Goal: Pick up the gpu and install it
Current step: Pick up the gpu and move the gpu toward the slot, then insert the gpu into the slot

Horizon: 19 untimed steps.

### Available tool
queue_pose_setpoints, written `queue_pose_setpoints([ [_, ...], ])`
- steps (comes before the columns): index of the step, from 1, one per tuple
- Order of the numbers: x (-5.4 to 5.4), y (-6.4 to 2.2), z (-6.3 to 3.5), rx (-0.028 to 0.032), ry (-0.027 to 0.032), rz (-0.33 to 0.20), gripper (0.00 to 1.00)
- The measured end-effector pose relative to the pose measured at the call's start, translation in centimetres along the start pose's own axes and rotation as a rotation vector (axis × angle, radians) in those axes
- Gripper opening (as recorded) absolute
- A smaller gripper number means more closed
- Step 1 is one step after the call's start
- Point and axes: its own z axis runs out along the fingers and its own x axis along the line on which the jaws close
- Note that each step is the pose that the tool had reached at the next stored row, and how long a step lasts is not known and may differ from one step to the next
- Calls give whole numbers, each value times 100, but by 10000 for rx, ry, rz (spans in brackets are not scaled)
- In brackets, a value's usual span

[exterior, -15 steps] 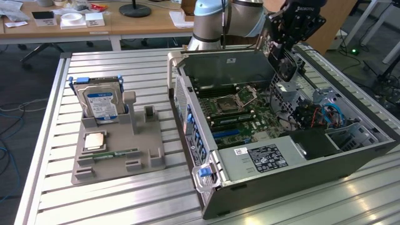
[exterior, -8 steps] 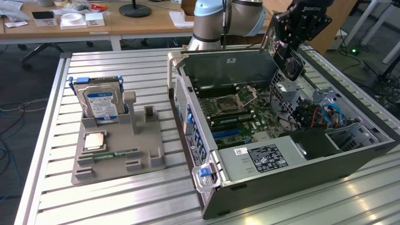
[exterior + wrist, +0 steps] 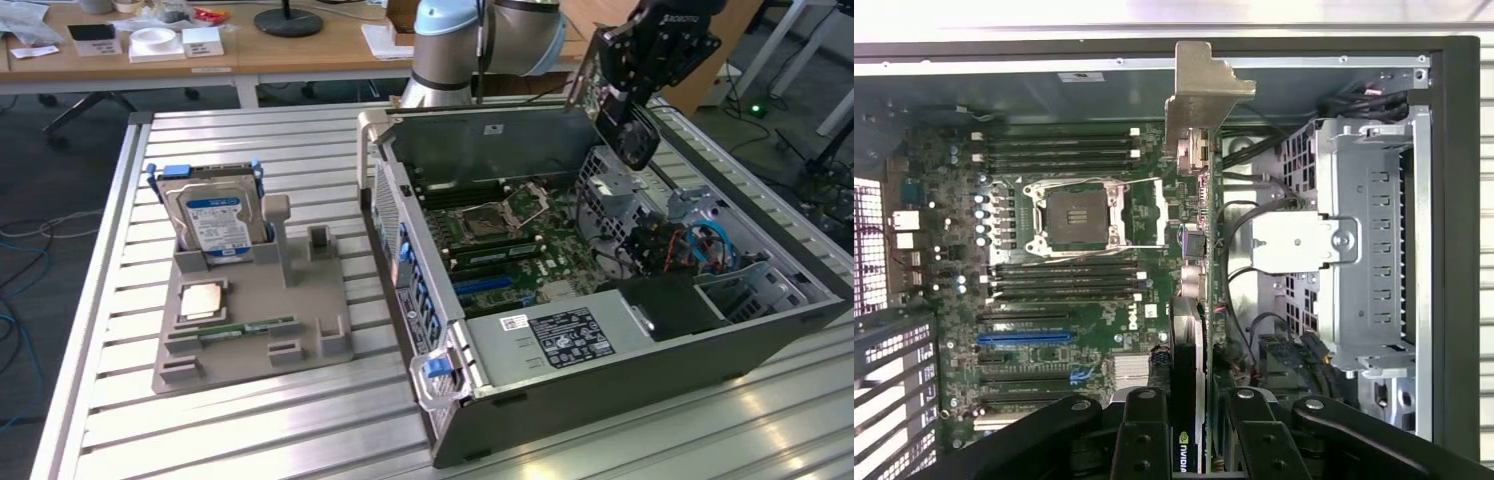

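The gpu is gripped edge-on between the jaws, which are closed narrowly on its near end. Its long axis runs straight away from the jaws and ends at the metal bracket. Beyond it lies the motherboard. The blue slot is set off to one side of the card, and its length appears to run crosswise to the card's. In the exterior view, the card is carried above the far rim of the open case, which is laid on the counter.

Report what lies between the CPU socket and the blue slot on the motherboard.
A bank of long black memory slots lies between the CPU socket and the blue slot; the wrist view shows it.
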Motion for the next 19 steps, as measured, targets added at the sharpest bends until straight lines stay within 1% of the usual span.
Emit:
queue_pose_setpoints([
  [15, -1, 0, 0, 1, 0, -18, 26],
  [19, 9, -1, 0, -6, 13, -305, 26],
])
